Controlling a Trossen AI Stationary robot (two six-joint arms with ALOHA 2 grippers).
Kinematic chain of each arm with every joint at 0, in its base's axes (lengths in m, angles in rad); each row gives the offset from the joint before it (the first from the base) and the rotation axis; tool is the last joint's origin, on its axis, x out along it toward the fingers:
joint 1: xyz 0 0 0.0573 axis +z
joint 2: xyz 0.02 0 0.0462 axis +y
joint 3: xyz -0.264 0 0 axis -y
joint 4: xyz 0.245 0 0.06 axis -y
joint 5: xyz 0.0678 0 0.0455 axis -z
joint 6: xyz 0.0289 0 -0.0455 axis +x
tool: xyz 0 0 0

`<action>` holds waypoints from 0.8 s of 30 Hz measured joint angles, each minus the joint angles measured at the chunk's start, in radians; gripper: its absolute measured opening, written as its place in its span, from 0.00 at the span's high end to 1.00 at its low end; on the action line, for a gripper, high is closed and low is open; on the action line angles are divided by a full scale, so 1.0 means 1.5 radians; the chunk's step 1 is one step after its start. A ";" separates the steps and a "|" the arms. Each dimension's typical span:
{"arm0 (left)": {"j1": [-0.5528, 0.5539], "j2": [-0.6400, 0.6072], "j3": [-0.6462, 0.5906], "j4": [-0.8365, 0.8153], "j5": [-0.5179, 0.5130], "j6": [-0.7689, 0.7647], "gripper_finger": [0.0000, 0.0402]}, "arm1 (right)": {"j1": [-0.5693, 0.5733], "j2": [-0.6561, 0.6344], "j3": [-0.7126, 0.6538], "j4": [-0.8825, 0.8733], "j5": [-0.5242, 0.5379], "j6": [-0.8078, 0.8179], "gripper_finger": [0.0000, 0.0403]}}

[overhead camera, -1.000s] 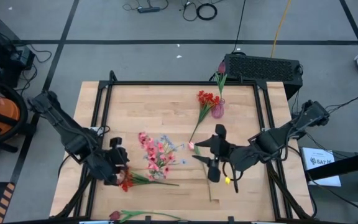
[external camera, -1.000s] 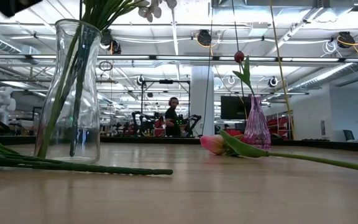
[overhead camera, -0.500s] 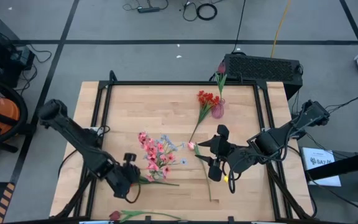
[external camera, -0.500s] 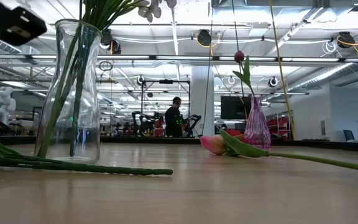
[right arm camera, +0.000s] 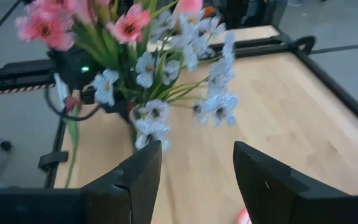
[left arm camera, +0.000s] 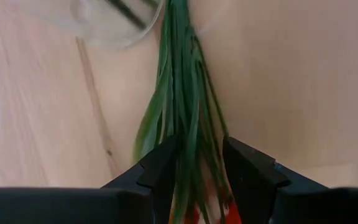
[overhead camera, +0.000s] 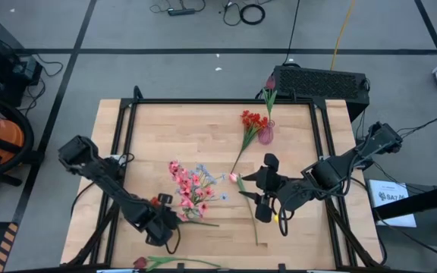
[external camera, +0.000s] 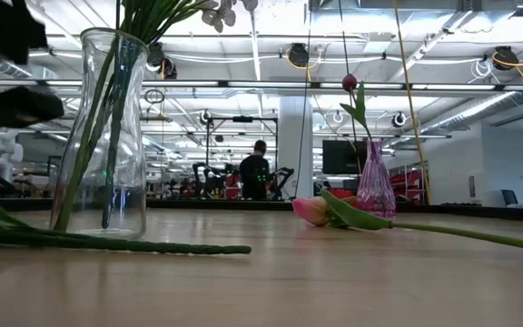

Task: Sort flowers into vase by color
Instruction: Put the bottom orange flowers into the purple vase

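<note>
A red spray (left arm camera: 185, 124) lies on the bench (overhead camera: 173, 125), its bundle of green stems running between the fingers of the left hand (left arm camera: 194, 168), which is still partly open. In the high view that hand (overhead camera: 161, 225) is at about 7 o'clock on the bench, just beside a clear vase (external camera: 103, 136) holding pink flowers (overhead camera: 180, 182) and pale blue flowers (overhead camera: 207, 177). A pink tulip (overhead camera: 234, 177) lies near the middle, its stem pointing to 5 o'clock. The right hand (overhead camera: 262, 189) hovers partly open over that stem. At 1 o'clock a small pink vase (overhead camera: 265, 133) holds a dark red bud (overhead camera: 270, 82), with another red spray (overhead camera: 250, 121) just beside it. One more red bud (overhead camera: 140, 263) lies at the 6 o'clock edge.
</note>
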 joint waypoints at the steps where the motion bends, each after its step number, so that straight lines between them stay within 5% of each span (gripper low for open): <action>1: 0.004 0.010 0.000 -0.003 0.000 0.000 0.65 | 0.000 0.000 0.000 -0.003 -0.011 0.000 0.52; 7: 0.029 0.033 0.005 -0.050 0.031 0.045 0.70 | 0.000 0.000 0.000 -0.017 -0.034 0.000 0.52; 14: 0.051 0.022 0.003 -0.165 0.094 0.137 0.97 | 0.000 0.000 0.000 -0.020 -0.034 0.000 0.52; 24: 0.077 0.009 0.015 -0.547 0.120 0.155 0.99 | 0.000 0.000 0.000 -0.020 -0.033 -0.005 0.52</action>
